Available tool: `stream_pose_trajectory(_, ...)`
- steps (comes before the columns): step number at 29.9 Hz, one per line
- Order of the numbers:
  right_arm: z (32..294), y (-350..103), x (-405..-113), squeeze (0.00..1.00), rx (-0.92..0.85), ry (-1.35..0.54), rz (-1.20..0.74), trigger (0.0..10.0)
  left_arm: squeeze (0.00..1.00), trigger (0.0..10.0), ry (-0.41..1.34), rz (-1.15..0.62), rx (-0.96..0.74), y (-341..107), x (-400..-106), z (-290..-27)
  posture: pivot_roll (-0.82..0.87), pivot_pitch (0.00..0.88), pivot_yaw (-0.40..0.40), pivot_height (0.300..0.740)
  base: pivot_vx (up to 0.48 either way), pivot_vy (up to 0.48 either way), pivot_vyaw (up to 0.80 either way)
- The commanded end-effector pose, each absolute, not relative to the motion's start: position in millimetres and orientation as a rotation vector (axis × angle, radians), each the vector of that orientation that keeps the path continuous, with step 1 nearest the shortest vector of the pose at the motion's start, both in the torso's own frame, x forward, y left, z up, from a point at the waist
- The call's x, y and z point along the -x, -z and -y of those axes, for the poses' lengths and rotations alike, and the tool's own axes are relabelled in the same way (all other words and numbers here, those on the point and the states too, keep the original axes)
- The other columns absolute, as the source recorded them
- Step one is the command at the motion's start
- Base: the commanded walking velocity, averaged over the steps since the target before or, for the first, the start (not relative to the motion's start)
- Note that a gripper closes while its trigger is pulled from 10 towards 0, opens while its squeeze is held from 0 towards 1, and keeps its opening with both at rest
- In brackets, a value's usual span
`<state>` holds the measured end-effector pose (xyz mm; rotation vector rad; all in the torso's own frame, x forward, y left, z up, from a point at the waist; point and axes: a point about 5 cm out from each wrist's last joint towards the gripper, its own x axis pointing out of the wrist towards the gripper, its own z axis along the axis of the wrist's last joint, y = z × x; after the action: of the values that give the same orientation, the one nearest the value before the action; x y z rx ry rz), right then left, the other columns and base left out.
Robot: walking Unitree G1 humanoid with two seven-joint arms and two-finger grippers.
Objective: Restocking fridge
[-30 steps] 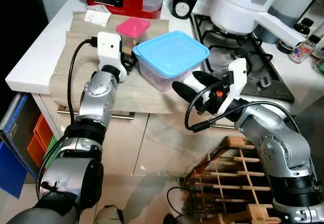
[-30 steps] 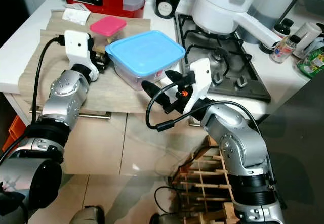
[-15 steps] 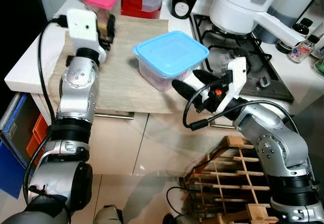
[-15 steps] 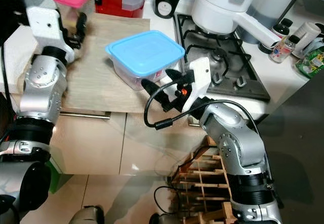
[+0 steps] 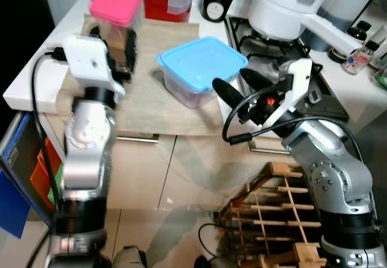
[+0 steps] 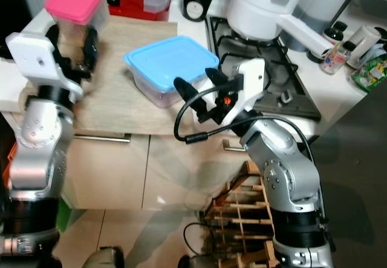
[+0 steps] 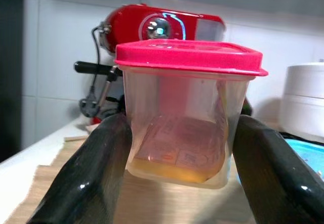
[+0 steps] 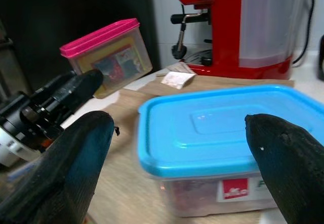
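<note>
Facing the blue-lidded box (image 5: 202,68) on the bench (image 5: 151,107), the right pincer (image 5: 239,83) gapes beside its near edge; left pincer (image 5: 109,44) grips the pink-lidded tub (image 5: 117,5).

We see two food boxes. The small box (image 7: 187,113) is clear plastic with a pink lid, and something with a printed label lies in its bottom. It hangs upright in the air above the left end of the worktop (image 5: 151,107), clamped between the two black fingers (image 7: 104,168) of the left gripper (image 7: 185,178), which press on its opposite side walls. The big box (image 5: 202,68) is clear with a pale blue lid, shut, holding dark food and a red label. It stands on the worktop, just beside the stove, well apart from the small box.
</note>
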<state>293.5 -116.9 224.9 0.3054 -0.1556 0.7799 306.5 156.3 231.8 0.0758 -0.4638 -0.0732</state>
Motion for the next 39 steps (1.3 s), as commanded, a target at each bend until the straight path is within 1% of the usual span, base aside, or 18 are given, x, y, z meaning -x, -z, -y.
stream_pose_trajectory(1,120.5,-233.9,-290.4,0.00,-0.336,-0.821,0.169,10.0,0.00,0.0,0.107,0.468,-0.068,-233.1,-301.0,-142.4,-0.02,0.054,-0.154,0.740,0.000,0.000,0.00)
stream_pose_trajectory(2,120.5,-233.9,-290.4,0.00,-0.336,-0.821,0.169,10.0,0.00,0.0,0.107,0.468,-0.068,-233.1,-301.0,-142.4,-0.02,0.054,-0.154,0.740,0.000,0.000,0.00)
stream_pose_trajectory(3,118.6,-233.9,-288.8,0.00,-0.325,-0.856,0.156,10.0,0.00,3.5,0.106,0.449,-0.067,-229.9,-300.3,-139.0,-0.02,0.051,-0.153,0.740,0.000,0.000,0.00)
stream_pose_trajectory(4,117.6,-233.7,-287.6,0.00,-0.315,-0.878,0.146,10.0,0.00,3.5,0.104,0.435,-0.066,-228.3,-299.0,-136.8,-0.01,0.048,-0.153,0.740,0.000,0.000,0.00)
stream_pose_trajectory(5,117.2,-233.6,-286.9,0.00,-0.307,-0.891,0.140,10.0,0.00,10.0,0.103,0.426,-0.066,-227.3,-298.1,-135.5,-0.01,0.048,-0.153,0.740,0.000,0.000,0.00)
stream_pose_trajectory(11,122.6,-229.7,-291.8,0.00,-0.275,-0.852,0.127,10.0,0.00,10.0,0.067,0.445,-0.042,-228.5,-296.5,-133.6,-0.02,0.030,-0.154,0.740,0.000,0.000,0.00)
stream_pose_trajectory(13,127.5,-221.5,-298.5,0.00,-0.265,-0.775,0.116,10.0,0.00,10.0,0.023,0.450,-0.026,-229.8,-297.6,-136.9,-0.01,0.023,-0.155,0.740,0.000,0.000,0.00)
stream_pose_trajectory(15,129.3,-218.2,-300.8,0.00,-0.257,-0.744,0.112,10.0,0.00,10.0,0.016,0.450,-0.025,-229.7,-298.0,-137.6,-0.01,0.023,-0.155,0.740,0.000,0.000,0.00)
stream_pose_trajectory(17,133.2,-211.8,-306.0,0.00,-0.227,-0.671,0.103,10.0,0.00,10.0,0.000,0.442,-0.030,-229.5,-299.0,-138.7,-0.01,0.021,-0.154,0.740,0.000,0.000,0.00)
stream_pose_trajectory(19,136.9,-208.5,-310.2,0.00,-0.235,-0.614,0.097,10.0,0.00,10.0,-0.017,0.438,-0.037,-229.7,-299.4,-139.1,-0.01,0.021,-0.153,0.740,-0.337,0.000,0.00)
stream_pose_trajectory(20,136.9,-208.5,-310.2,0.00,-0.235,-0.614,0.097,10.0,0.00,10.0,-0.017,0.438,-0.037,-229.7,-299.4,-139.1,-0.01,0.021,-0.153,0.740,-0.337,0.000,0.00)
stream_pose_trajectory(21,140.4,-205.5,-313.6,0.00,-0.216,-0.553,0.094,10.0,0.00,10.0,-0.022,0.436,-0.042,-229.5,-299.7,-138.5,-0.01,0.021,-0.153,0.740,-0.401,0.000,0.00)
stream_pose_trajectory(24,146.8,-202.6,-318.6,0.00,-0.178,-0.452,0.108,10.0,0.00,10.0,-0.028,0.432,-0.044,-229.0,-300.4,-137.6,-0.01,0.027,-0.151,0.740,-0.410,0.000,0.00)
stream_pose_trajectory(28,151.8,-202.6,-321.6,0.00,-0.140,-0.383,0.138,10.0,0.00,10.0,-0.036,0.430,-0.050,-229.1,-300.8,-138.1,-0.02,0.034,-0.150,0.740,-0.411,0.000,0.00)
stream_pose_trajectory(29,155.0,-202.4,-322.7,0.00,-0.110,-0.336,0.162,10.0,0.00,10.0,-0.039,0.428,-0.059,-229.4,-301.6,-138.6,-0.02,0.034,-0.150,0.740,-0.401,0.000,0.00)
stream_pose_trajectory(33,155.0,-198.9,-322.4,0.00,-0.065,-0.302,0.177,10.0,0.00,10.0,-0.045,0.425,-0.074,-230.3,-303.1,-140.2,-0.01,0.042,-0.145,0.740,-0.399,0.000,0.00)
stream_pose_trajectory(39,150.6,-189.9,-320.2,0.00,-0.071,-0.292,0.173,10.0,0.00,10.0,-0.044,0.420,-0.089,-230.8,-304.3,-142.1,-0.01,0.050,-0.135,0.740,-0.378,0.000,0.00)
